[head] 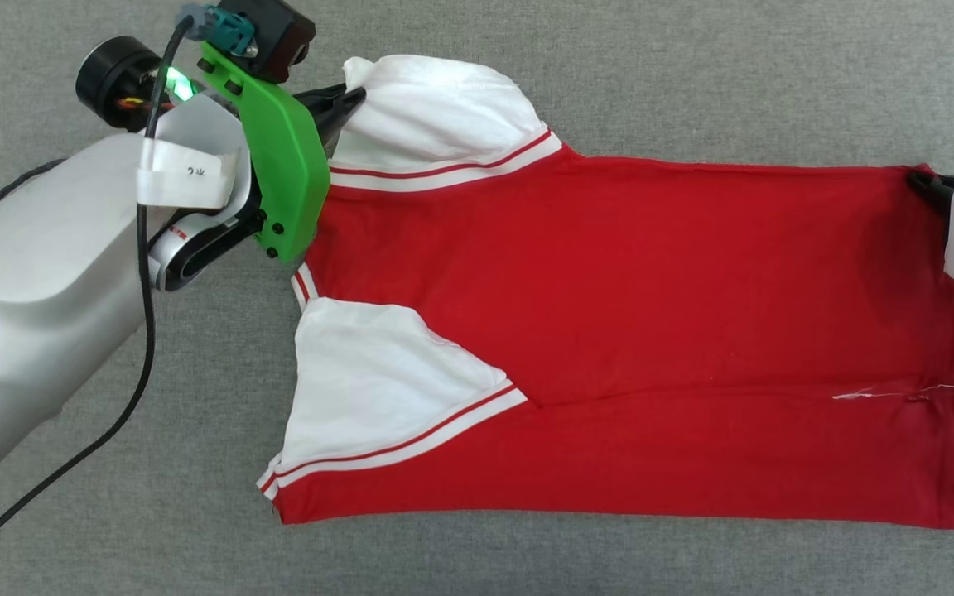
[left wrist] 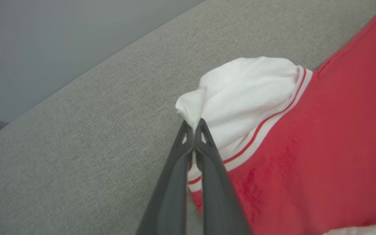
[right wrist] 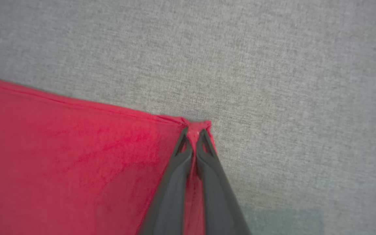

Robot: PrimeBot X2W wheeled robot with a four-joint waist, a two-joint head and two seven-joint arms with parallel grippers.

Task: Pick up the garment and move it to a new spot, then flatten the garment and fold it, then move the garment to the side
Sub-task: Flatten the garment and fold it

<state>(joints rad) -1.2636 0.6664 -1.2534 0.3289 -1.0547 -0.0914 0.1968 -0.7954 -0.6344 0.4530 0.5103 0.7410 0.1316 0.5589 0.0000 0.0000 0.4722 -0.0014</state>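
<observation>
The garment [head: 626,314] is a red T-shirt with white sleeves and striped trim, lying flat and folded lengthwise on the grey cloth surface. Its collar end points left and its hem points right. My left gripper [head: 354,98] is shut on the far white sleeve [left wrist: 240,94], pinching its edge at the upper left; the left wrist view has the white cloth caught between the fingers [left wrist: 193,129]. My right gripper [head: 922,180] is shut on the garment's far hem corner [right wrist: 196,125] at the upper right, with red cloth bunched between its fingers.
The grey fabric surface [head: 527,563] lies all around the garment. A black cable [head: 142,331] hangs from my left arm. In the left wrist view the surface's far edge [left wrist: 86,73] meets a grey wall.
</observation>
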